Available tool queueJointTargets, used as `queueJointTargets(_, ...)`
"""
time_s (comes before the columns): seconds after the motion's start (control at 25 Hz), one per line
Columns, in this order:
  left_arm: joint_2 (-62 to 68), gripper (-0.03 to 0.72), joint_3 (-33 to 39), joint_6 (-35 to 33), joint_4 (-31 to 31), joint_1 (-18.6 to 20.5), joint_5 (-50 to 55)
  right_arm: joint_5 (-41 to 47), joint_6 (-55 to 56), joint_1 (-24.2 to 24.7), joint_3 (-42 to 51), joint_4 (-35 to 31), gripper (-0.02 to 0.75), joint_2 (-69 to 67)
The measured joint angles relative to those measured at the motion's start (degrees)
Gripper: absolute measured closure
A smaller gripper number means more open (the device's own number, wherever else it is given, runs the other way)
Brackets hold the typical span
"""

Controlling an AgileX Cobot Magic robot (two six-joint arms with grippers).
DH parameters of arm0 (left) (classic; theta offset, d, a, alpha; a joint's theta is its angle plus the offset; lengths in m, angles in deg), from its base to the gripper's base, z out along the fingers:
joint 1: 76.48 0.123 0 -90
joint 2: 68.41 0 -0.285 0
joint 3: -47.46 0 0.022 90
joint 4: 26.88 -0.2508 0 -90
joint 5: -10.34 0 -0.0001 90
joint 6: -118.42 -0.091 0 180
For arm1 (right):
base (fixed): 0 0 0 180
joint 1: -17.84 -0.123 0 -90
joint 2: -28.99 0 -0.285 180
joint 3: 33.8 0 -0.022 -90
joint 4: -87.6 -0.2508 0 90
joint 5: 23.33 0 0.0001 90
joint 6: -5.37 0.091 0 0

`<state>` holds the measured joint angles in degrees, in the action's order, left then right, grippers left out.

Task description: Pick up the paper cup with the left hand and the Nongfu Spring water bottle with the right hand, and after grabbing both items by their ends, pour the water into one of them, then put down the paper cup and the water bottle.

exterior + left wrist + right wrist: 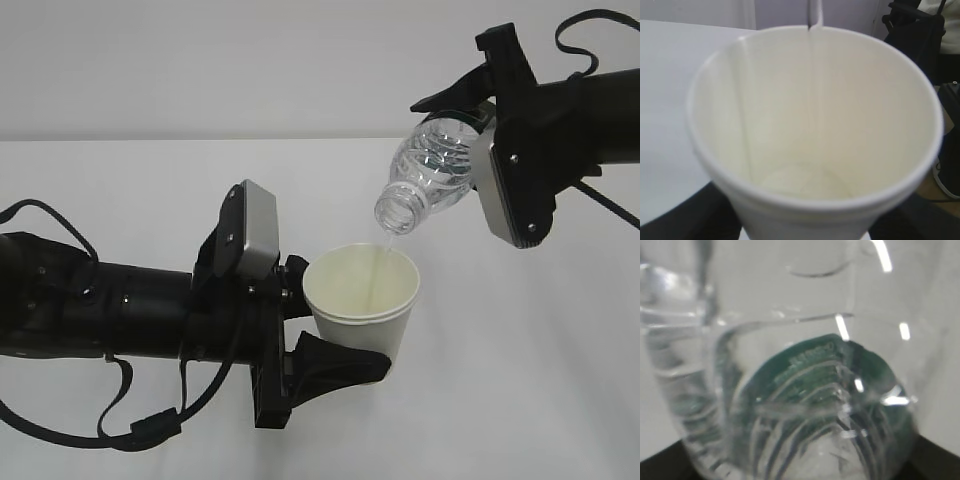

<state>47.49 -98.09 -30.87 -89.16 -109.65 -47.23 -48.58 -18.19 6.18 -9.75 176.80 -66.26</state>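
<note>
Looking across the white table (120,180), we see the left hand (335,335) clamped around the paper cup (362,305), holding it upright above the tabletop. The right hand (475,105) grips the water bottle (432,170) by its base, tilted mouth-down just above the cup's rim. A thin stream of water (378,272) falls from the bottle into the cup.

Two matte black robot arms, each tool (335,335) (470,85) topped by a grey screwed block, black cables looping — left and right
</note>
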Motion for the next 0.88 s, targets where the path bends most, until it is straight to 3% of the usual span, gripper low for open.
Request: queueJointTargets(0.88, 0.0, 0.207, 0.0, 0.0, 0.0, 0.0, 0.0, -0.1, -0.1, 0.0, -0.1, 0.0, 0.246, 0.0)
